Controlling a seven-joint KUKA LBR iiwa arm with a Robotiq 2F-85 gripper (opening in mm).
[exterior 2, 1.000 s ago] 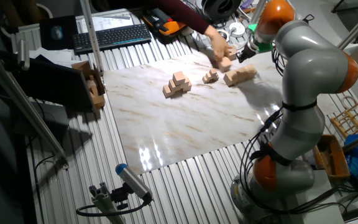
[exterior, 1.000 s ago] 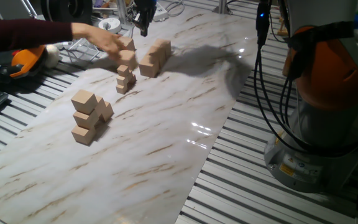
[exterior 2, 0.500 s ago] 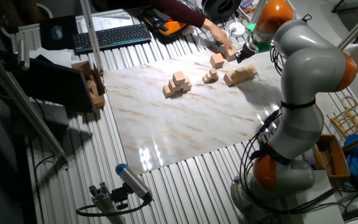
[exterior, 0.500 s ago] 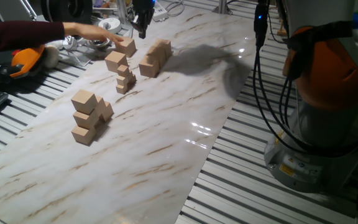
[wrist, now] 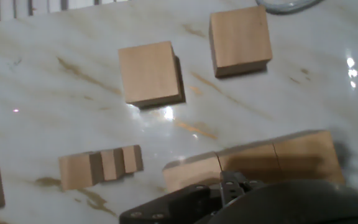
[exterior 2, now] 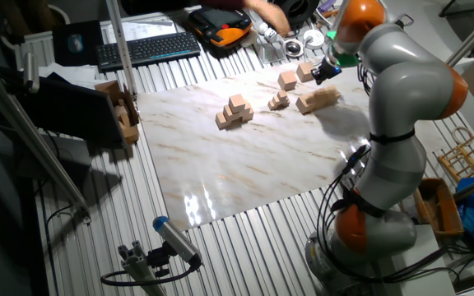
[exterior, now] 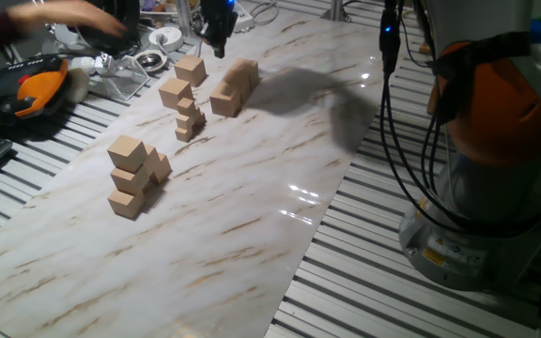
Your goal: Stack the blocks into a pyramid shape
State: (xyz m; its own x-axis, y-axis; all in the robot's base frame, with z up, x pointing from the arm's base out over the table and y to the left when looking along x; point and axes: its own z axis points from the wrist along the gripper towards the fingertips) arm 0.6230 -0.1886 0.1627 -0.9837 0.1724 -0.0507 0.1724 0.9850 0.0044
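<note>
While the gripper hangs above the far end of the marble table with nothing visibly between its fingers, the job looks to be at its very start for these loose blocks; the fingers are closed. Taking the row of three blocks under the hand as the landmark, and going left to right in the hand view: a stepped stack of much smaller cubes lies just beside the row's left end, one loose block lies beyond the row, well apart from it, and a second loose block lies to its right, farther from the row. From one fixed view, a finished-looking stepped pile stands well apart from the row, nearer the camera. A person's blurred hand is off the table's far corner. The next move, I judge, calls for centring over one loose block, lowering squarely, and gripping its flat sides.
</note>
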